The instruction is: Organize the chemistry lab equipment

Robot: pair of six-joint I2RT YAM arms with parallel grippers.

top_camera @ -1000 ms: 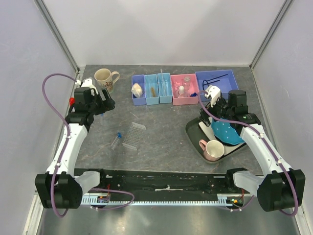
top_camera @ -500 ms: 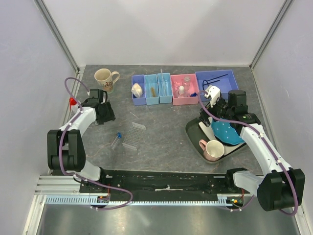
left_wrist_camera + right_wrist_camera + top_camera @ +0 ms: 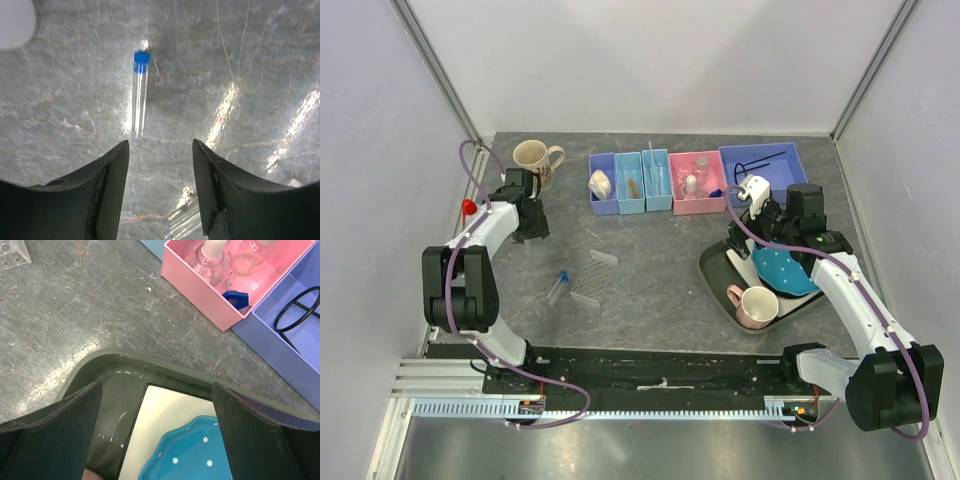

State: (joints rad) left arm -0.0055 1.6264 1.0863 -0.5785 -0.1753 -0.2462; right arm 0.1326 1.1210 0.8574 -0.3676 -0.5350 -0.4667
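Observation:
My left gripper [image 3: 528,228] is open and empty near the table's left side; in its wrist view [image 3: 160,150] it hangs above bare table. A blue-capped tube [image 3: 139,95] lies ahead of it, apart from the jaws, and is hidden under the gripper in the top view [image 3: 558,285]. The red-capped squeeze bottle [image 3: 468,207] stands by the left wall. My right gripper [image 3: 740,238] is open and empty [image 3: 156,387] over the tray's corner. White-capped bottles [image 3: 212,255] sit in the pink bin [image 3: 697,182]. The black wire ring [image 3: 300,310] lies in the large blue bin [image 3: 760,165].
Three small blue bins [image 3: 630,182] stand left of the pink one, holding a whitish bag, an amber stick and thin rods. A beige mug [image 3: 533,157] stands at the back left. The dark tray [image 3: 715,268] holds a blue dotted plate [image 3: 200,455] and a pink mug [image 3: 755,305].
The left arm has lowered, its elbow moving away from the near edge; its gripper has dropped toward the table. The right arm has not moved.

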